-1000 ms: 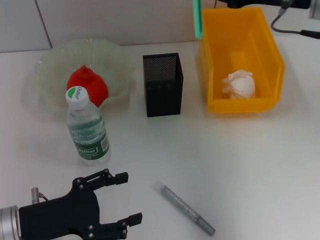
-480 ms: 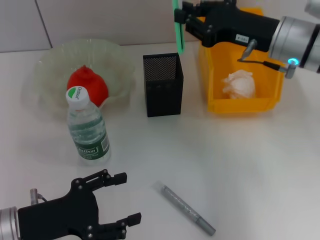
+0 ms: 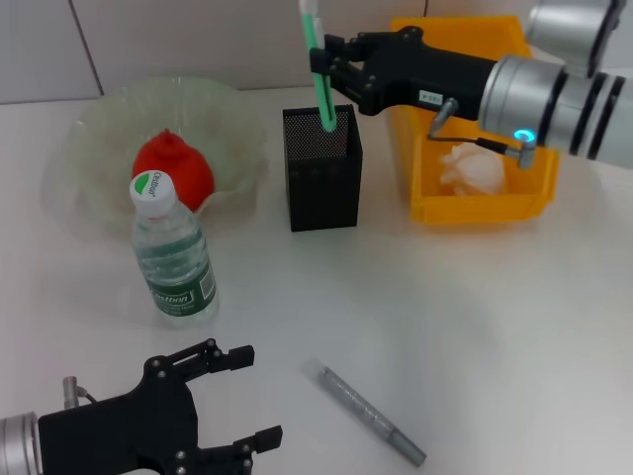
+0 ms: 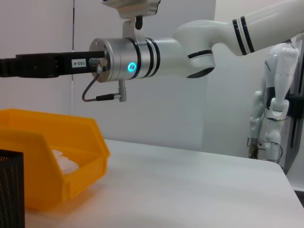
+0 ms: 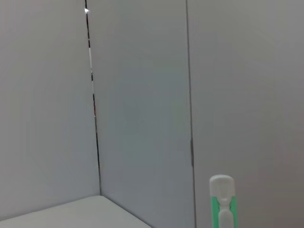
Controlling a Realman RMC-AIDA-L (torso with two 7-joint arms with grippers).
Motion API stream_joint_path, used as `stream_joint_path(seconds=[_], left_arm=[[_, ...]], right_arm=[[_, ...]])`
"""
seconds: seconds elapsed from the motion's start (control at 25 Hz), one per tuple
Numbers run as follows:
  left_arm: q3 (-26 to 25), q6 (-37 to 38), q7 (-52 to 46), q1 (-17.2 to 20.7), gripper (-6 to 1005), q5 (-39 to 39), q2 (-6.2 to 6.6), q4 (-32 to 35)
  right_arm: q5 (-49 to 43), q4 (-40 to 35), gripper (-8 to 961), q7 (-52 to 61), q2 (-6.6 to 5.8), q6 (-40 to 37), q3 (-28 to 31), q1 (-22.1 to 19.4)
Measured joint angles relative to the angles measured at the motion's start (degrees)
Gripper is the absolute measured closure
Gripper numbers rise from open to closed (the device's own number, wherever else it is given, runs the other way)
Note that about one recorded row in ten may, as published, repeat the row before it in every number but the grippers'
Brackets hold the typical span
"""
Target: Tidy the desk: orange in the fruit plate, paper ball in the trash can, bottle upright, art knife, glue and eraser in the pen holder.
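My right gripper (image 3: 332, 67) is shut on a slim green and white stick (image 3: 318, 69); I cannot tell if it is the glue or the knife. It holds the stick upright, its lower end at the mouth of the black mesh pen holder (image 3: 321, 183). The stick's top shows in the right wrist view (image 5: 222, 202). The orange (image 3: 174, 168) lies in the pale-green fruit plate (image 3: 99, 129). The bottle (image 3: 174, 252) stands upright. The paper ball (image 3: 475, 168) lies in the yellow trash can (image 3: 425, 119). My left gripper (image 3: 255, 393) is open and empty at the front left. The eraser is out of view.
A slim grey pen-like tool (image 3: 371, 414) lies on the white table at the front centre. The left wrist view shows the trash can (image 4: 71, 156), a corner of the pen holder (image 4: 10, 190) and the right arm (image 4: 156, 52) above them.
My right arm has moved left from above the trash can to above the pen holder, bringing the green stick down to its mouth. The left arm has not moved.
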Motion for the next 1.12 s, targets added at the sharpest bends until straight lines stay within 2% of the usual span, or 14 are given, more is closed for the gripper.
stream_joint_path(seconds=[0.32,0.6,0.92,1.12], left_arm=[[0.01,0.00,0.19,-0.04,191,0.00,0.00,-0.53],[-0.13,0.00,0.24,0.01,192,0.00,0.00,-0.53],[-0.40,0.12,0.25,-0.05,193,-0.01,0.07,-0.53],[-0.46,0.40,0.19,-0.04,193,0.00,0.13,-0.45]], right_arm=[[1.16,3.92,797,-3.97,0.09,2.74,-0.27,2.32],[2.72,4.64,797,-5.83,0.24,3.47,-0.08,0.85],[5.84,4.72,675,-5.65,0.00,3.40,-0.23,-1.78],[5.88,3.72,446,-4.88,-0.03,1.14,-0.16,-2.91]])
